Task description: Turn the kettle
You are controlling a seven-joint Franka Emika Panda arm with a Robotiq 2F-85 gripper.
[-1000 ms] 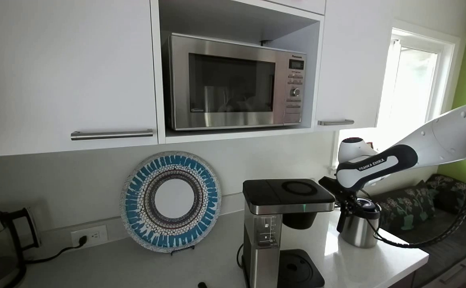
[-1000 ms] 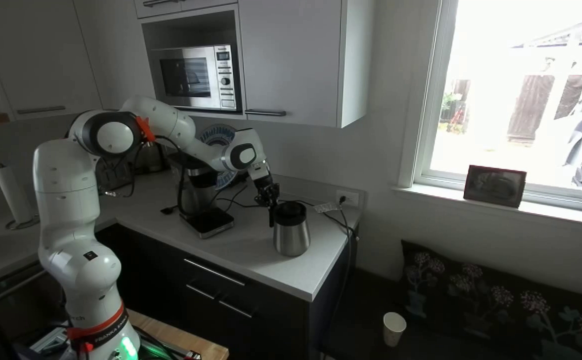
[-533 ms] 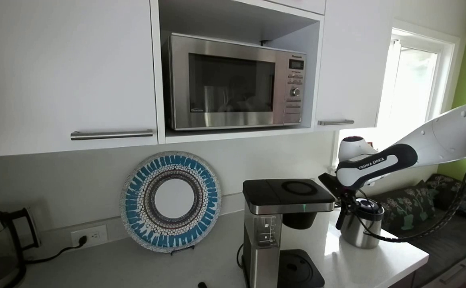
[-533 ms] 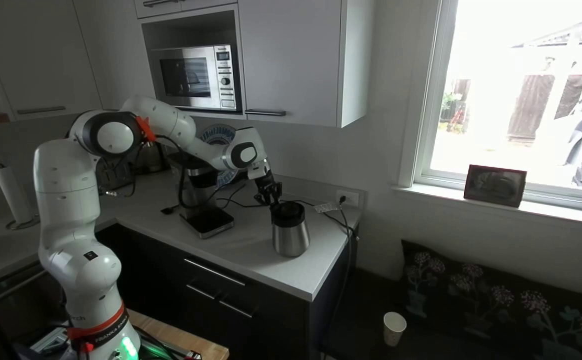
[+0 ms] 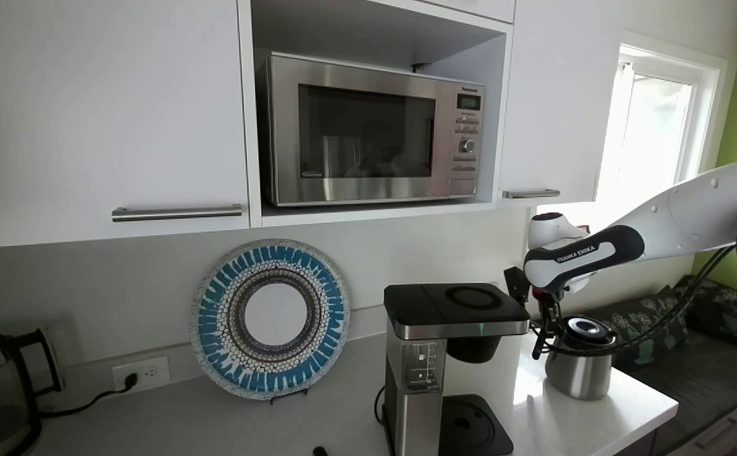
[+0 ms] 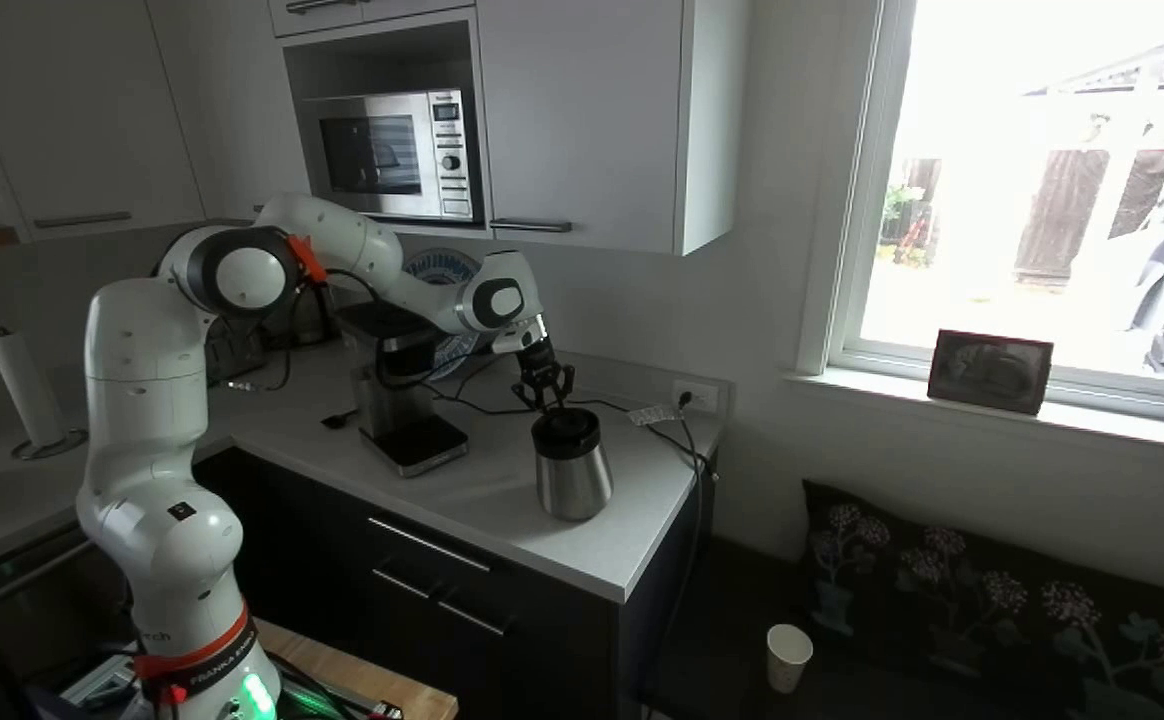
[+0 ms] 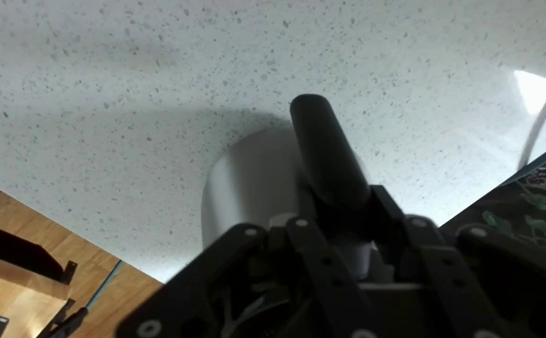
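The pale speckled counter (image 6: 502,500) runs beneath white cupboards (image 5: 90,114) toward a window (image 6: 1032,200), the steel kettle (image 6: 575,485) set between the coffee machine (image 5: 420,411) and the end edge (image 6: 674,520), near the front corner (image 6: 623,593). The wrist view shows clearly the gripper (image 7: 345,204) pinching the kettle's black handle (image 7: 324,145); whether the kettle sits flat I cannot tell. A strip of counter lies between kettle and front edge (image 6: 442,524), more beside the coffee machine.
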